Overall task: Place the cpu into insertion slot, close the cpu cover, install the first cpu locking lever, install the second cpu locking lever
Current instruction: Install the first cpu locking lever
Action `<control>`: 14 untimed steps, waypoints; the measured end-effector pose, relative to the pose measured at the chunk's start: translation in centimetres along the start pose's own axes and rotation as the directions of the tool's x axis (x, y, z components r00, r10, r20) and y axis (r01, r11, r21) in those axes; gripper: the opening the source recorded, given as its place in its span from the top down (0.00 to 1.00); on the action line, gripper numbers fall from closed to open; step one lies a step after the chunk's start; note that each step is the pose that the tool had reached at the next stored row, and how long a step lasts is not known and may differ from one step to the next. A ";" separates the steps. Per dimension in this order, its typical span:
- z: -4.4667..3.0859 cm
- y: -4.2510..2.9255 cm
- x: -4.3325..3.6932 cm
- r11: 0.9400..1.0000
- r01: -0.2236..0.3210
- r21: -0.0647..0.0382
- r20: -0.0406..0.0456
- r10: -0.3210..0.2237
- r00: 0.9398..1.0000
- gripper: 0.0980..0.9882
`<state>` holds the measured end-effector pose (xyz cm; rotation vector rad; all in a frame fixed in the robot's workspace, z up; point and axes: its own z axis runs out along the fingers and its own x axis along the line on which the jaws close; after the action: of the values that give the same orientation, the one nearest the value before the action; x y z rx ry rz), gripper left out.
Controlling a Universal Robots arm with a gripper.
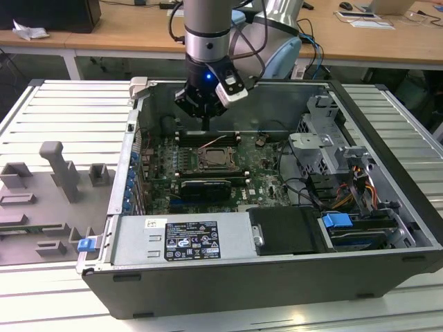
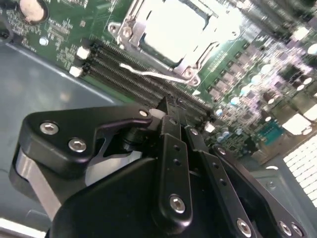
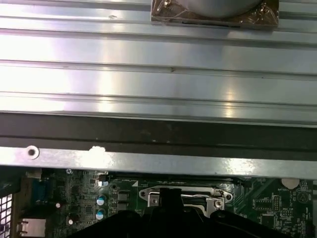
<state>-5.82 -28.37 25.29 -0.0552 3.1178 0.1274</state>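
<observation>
behind end effector, half-hidden cpu cover

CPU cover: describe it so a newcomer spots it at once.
In the exterior view, look inside the open grey metal computer case at the green motherboard. Near its middle, close to the black gripper, lies the cpu cover, a small square silver-grey metal frame with a large window. Unlike the long narrow black memory slots alongside, it is square and shiny.
</observation>
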 end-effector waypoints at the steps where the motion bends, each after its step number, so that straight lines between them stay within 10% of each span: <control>1: 0.07 -0.07 0.00 1.000 -0.005 -0.011 0.001 0.005 1.000 0.99; 14: 2.90 -0.64 -2.28 1.000 0.007 -0.013 0.000 -0.007 1.000 0.99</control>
<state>-3.46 -28.70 22.39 -0.0659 3.1168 0.1470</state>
